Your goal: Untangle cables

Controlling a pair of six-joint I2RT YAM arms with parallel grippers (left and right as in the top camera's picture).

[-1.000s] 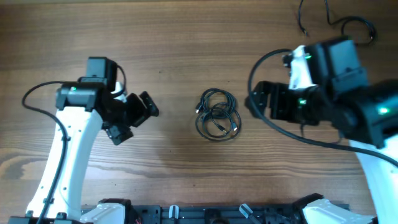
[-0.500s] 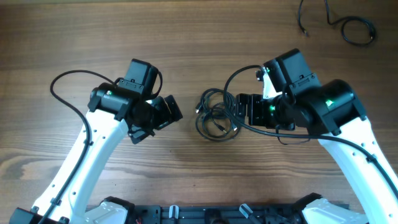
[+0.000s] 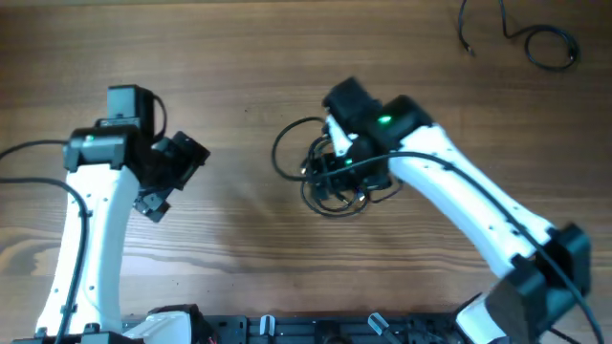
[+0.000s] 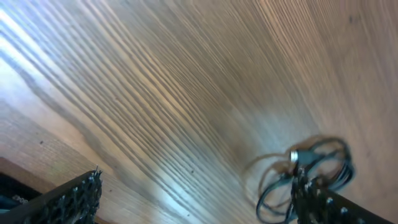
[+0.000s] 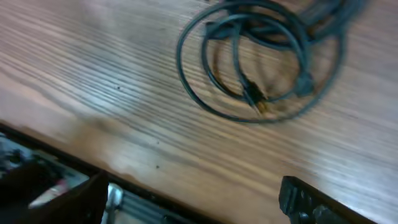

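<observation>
Since the right arm (image 3: 449,182) has swung in from the right edge over the last sec, the overhead view now puts its wrist end directly above the cables (image 3: 330,196). They lie as one looped tangle at the centre of the table (image 3: 239,57), same spot as before, upper part now covered by the arm. A dark loop sticks out to the left. I cannot tell if it is a strand or the arm's own wire. The left gripper (image 3: 172,180) was close to the cables half a sec ago and has since pulled back left. It hangs well apart from them, jaws spread, nothing held.

Left wrist view: the left fingers (image 4: 68,202) sit at the bottom corners, wide apart, bare wood between. The cables show at lower right, blurred, with no contact that I can make out.

Right wrist view: the right gripper (image 5: 183,199) is released. The right fingers (image 5: 311,199) stand at the bottom corners with wood and the table's dark edge rail between them. The cables lie flat ahead of the jaws, upper centre, with a small plug end (image 5: 255,99) inside the loops. No strand is lifted. The pic is motion-blurred, so the arm is prob. in motion.

Meaning for the task, my judgement: roles have switched, right arm on approach for the first pick, left standing off. Untangling proper is not yet begun. Next req.: set the jaws over one outer loop, not the whole bundle.
</observation>
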